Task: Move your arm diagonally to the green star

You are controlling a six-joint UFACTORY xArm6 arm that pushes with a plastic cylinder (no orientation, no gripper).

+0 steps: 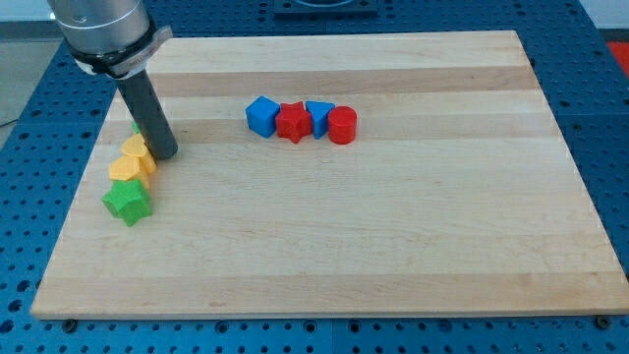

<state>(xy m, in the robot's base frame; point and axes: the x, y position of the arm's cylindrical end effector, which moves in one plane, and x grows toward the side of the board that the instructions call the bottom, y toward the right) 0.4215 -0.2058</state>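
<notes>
Table point(393, 246) carrying blocks in two groups. Rod ending in my tip point(163, 154), no pincer fitted, so no open-or-closed state. Tip resting beside yellow blocks point(133, 160). Green star point(127, 202) sitting down-left, near view's left edge. Advising a short diagonal slide, skirting yellow.

Wooden surface point(393, 256) sat on blue pegboard point(609, 147). Row near the view's top: blue block point(261, 115), red star point(293, 123), blue triangle point(319, 115), red cylinder point(342, 126), touching. At left: two yellow blocks point(132, 161), stacked close.
</notes>
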